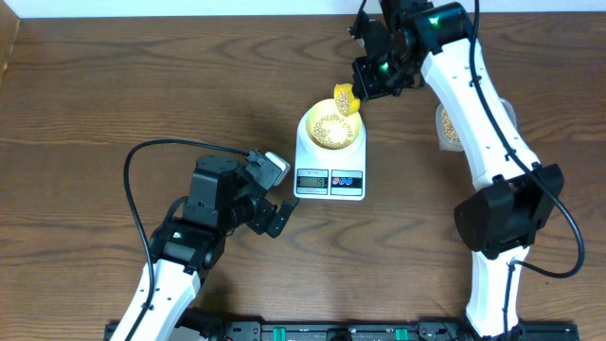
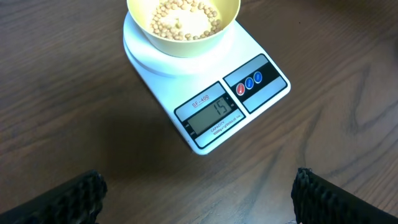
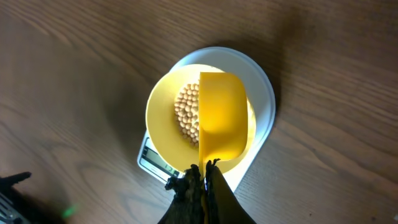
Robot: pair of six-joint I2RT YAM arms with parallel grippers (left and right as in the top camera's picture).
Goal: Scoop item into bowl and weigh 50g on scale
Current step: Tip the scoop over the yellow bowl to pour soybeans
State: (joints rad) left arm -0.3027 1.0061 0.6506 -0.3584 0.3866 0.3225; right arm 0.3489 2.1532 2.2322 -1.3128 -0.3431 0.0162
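A white scale [image 1: 330,163] stands mid-table with the pale-yellow bowl [image 1: 309,129] on its platform. Tan beans [image 1: 331,132] lie in the bowl. My right gripper [image 1: 367,83] is shut on the handle of a bright yellow spoon [image 1: 345,99], held tipped on its side over the bowl's far rim. In the right wrist view the spoon [image 3: 221,118] covers part of the beans [image 3: 186,113] and the bowl [image 3: 158,118]. My left gripper [image 1: 281,193] stands open and empty just left of the scale. Its view shows the scale [image 2: 211,93] with a lit display and the bowl [image 2: 183,38].
A clear tub [image 1: 448,124] holding more beans sits at the right, partly hidden behind the right arm. A black cable loops over the table at the left, near the left arm.
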